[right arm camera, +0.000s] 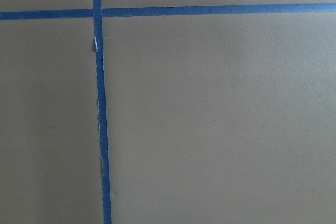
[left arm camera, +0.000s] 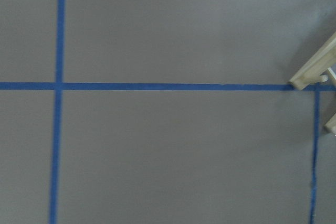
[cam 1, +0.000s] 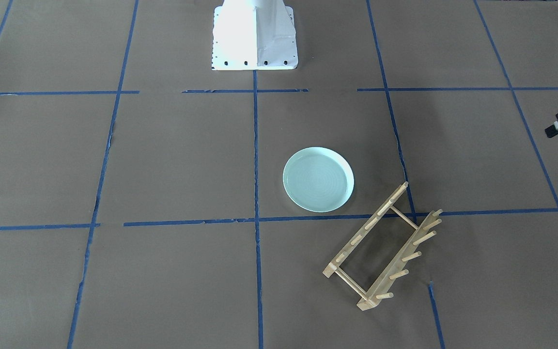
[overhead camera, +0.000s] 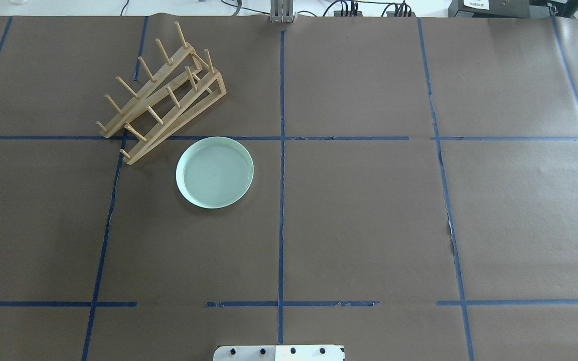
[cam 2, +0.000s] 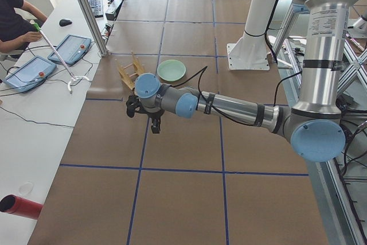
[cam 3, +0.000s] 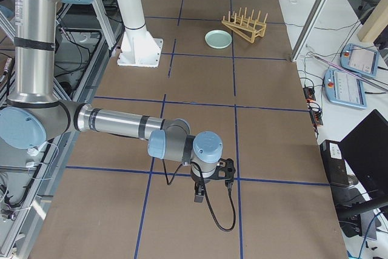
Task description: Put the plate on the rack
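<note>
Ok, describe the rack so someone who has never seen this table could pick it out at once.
On the brown table gridded with blue tape, look at the far-left area in the overhead view, by the mint-green plate. The rack is the light wooden frame just beyond it, the only thing with rows of pegs.

Light is bright, even and diffuse across the brown bench (overhead camera: pixel 369 225). Shadows are faint and soft-edged: a thin one hugs the plate (cam 1: pixel 318 179) and a pale one lies under the rack (cam 1: pixel 380 247). The white base (cam 1: pixel 255 36) is blown out to glare in the front-facing view. The left wrist view is soft, low in detail and greyer, the right sharp and warmer. The side views stay sharp, their tape lines (cam 3: pixel 200 104) converging steeply.
</note>
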### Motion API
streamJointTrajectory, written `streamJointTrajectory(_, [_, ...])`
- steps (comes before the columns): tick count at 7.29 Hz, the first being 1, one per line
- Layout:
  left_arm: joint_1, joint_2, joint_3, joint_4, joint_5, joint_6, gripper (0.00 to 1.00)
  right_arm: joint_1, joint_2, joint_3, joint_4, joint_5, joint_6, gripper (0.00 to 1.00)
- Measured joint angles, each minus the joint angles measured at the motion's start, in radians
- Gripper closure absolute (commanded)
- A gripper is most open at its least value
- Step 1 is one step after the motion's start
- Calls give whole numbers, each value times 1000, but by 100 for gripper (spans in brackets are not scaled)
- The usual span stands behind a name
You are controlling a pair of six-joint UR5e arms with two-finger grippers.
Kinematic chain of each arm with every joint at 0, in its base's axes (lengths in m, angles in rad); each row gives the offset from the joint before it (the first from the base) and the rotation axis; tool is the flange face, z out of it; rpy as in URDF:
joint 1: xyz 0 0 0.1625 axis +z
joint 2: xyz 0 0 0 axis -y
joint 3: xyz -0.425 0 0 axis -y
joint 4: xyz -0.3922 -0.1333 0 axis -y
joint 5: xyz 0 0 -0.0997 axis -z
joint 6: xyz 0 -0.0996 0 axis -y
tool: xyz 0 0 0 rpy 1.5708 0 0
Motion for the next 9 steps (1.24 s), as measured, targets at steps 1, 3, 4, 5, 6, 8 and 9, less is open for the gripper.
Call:
streamJointTrajectory(1, [107,-74,-23,-42,29,-235,0,0,0,0,0,0,0,0])
streamJointTrajectory(3, [313,-237,-34,-19,129,-547,0,0,0,1,0,0,0,0])
streamJointTrajectory(4, [400,-351,-22,92,192,-610,0,0,0,1,0,0,0,0])
streamJointTrajectory(5, [484,-485,12,221,284,-639,0,0,0,1,0,0,0,0])
streamJointTrajectory(6, [561,-606,75,299,386,-670,0,0,0,1,0,0,0,0])
streamJointTrajectory(8, [657,-797,273,328,531,-717,0,0,0,1,0,0,0,0])
streamJointTrajectory(9, [689,-849,348,316,597,-701,3,0,0,1,0,0,0,0])
